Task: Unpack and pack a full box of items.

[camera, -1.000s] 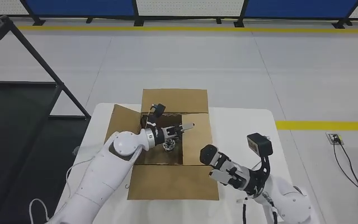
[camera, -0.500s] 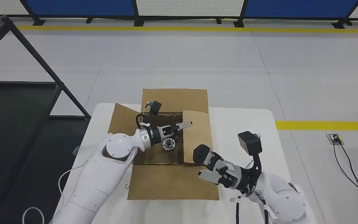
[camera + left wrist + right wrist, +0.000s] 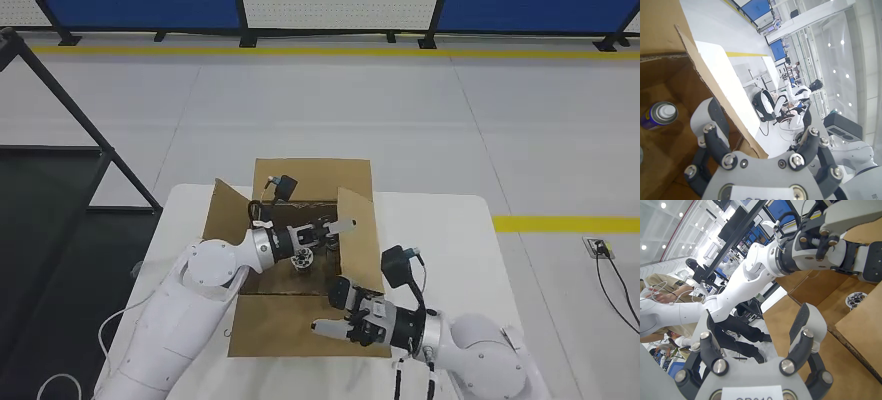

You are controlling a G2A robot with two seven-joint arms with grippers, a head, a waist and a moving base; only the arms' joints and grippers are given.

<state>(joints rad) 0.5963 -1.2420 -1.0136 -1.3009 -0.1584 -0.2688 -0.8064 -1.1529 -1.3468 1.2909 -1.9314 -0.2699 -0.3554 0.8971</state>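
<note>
An open cardboard box (image 3: 310, 180) stands on the white table (image 3: 450, 230). My left gripper (image 3: 338, 228) is open and straddles the raised right flap (image 3: 360, 235). In the left wrist view the flap's edge (image 3: 719, 98) runs between the fingers of the left gripper (image 3: 761, 108), one inside the box and one outside. Inside the box are a blue spray can (image 3: 659, 117) and a round metal part (image 3: 302, 260) (image 3: 855, 298). My right gripper (image 3: 335, 312) (image 3: 755, 315) is open over the near flap (image 3: 290, 330) (image 3: 791, 306), holding nothing.
The box's far flap (image 3: 312, 178) lies back and its left flap (image 3: 225, 215) stands partly raised. A black metal frame (image 3: 90, 130) rises past the table's left edge. Bare table lies right of the box.
The right flap has swung up a little, with the left gripper at its edge. The right arm has moved left, bringing its gripper over the near flap.
</note>
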